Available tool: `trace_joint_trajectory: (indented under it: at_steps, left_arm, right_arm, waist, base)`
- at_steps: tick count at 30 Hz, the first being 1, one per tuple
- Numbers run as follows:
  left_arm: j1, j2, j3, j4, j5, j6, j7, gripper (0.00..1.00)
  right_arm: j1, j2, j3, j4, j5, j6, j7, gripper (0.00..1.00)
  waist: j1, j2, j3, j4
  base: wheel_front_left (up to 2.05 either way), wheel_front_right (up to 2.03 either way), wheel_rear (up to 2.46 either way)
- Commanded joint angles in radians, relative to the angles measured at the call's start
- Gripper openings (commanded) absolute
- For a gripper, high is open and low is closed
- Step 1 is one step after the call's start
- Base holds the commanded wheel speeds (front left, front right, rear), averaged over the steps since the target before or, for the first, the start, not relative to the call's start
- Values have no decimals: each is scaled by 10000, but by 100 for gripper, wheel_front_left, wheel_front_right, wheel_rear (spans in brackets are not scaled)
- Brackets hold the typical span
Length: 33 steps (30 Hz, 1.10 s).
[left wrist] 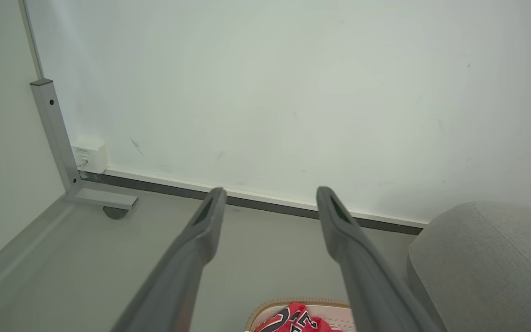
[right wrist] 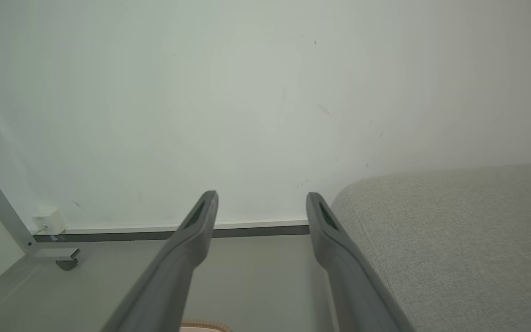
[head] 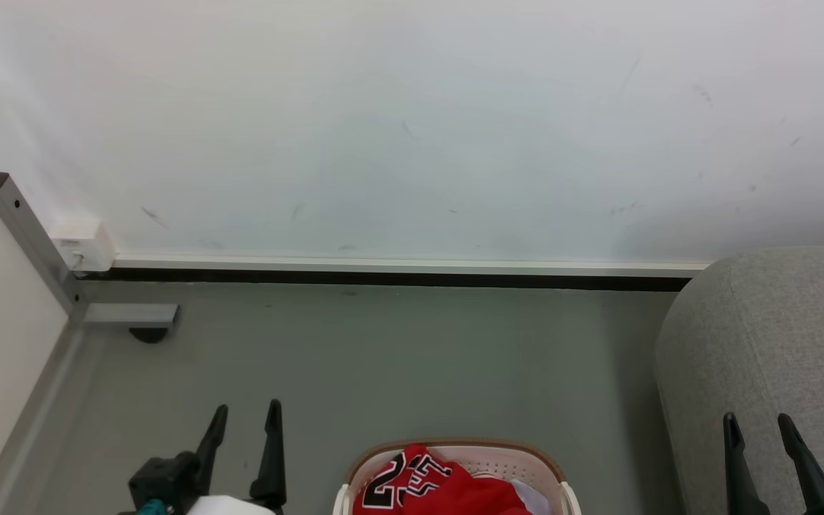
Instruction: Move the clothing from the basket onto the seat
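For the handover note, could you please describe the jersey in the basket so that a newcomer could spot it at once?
Find the large grey sofa at the right; on the floor just left of it stands a white basket with a brown rim. The jersey lies inside, bright red with big black, white-edged numerals, unlike the pale cloth next to it.

Head view: basket (head: 455, 446) cut by bottom edge, near part out of frame. Clothing (head: 455, 493) cropped too; jersey numerals folded and cut off, not fully readable. Pale cloth (head: 528, 495) is a small patch beside the red fabric, rest hidden or cropped. Seat (head: 777, 343) runs off right and bottom edges. Left gripper (head: 248, 405) and right gripper (head: 756, 417) bases cropped at bottom. Wall box (head: 84, 244) label too small to read. Left wrist view: left gripper covers basket's right side. Right wrist view: sliver of basket rim at bottom edge.
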Motion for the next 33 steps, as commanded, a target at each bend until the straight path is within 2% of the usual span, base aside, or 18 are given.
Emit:
trace_joint_trajectory:
  at_steps: [1, 23, 33]
  left_arm:
    - [81, 85, -30, -10, 335, -36, -132, 100]
    - [141, 92, -309, 170, 1760, -56, -504, 100]
    - [119, 91, -253, 199, 1599, -58, -492, 100]
  right_arm:
    - [72, 60, -90, -3, -313, -17, -46, 100]
    - [223, 389, -463, 191, -1580, -21, -87, 100]
    - [173, 372, -340, 206, -1383, -21, -88, 100]
  waist:
    - [0, 0, -10, 8]
    - [0, 0, -65, 96]
    - [0, 0, -46, 77]
  base:
    - [0, 0, 0]
    - [0, 0, 0]
    - [0, 0, 0]
